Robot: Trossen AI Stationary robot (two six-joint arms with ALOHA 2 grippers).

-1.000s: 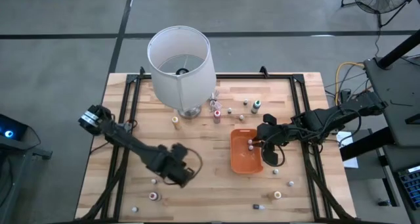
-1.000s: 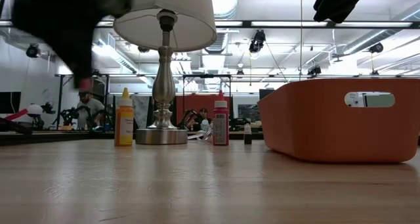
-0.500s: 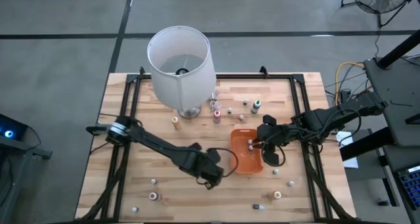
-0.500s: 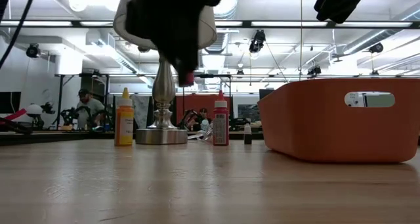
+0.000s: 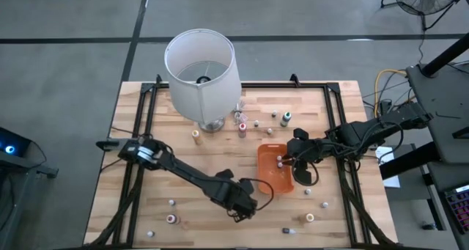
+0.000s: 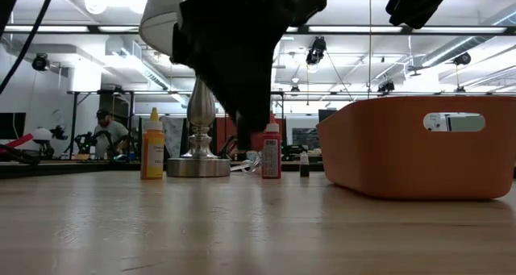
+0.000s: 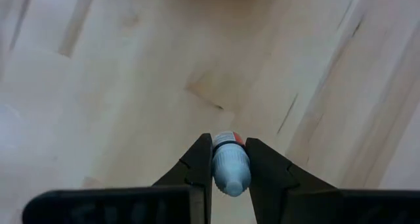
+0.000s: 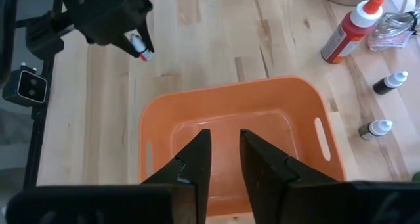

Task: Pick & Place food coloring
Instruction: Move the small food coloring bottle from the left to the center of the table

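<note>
Between the left gripper's [image 7: 230,159] jaws sits a food coloring bottle [image 7: 230,166], pinched by its pale body with a red band showing, above bare desk [image 7: 118,86] just short of the orange tray [image 5: 272,171]. About to be released there, outside the tray. The right gripper [image 8: 223,159] hangs over the tray, jaws slightly apart, apparently empty. No label is legible.

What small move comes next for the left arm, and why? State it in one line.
Probably release the small pale bottle with a red band, clamped in the left gripper, over the bare wood beside the orange oblong plastic tray. It hangs above bare wood just beside the tray, while the right gripper hovers over the tray.
</note>
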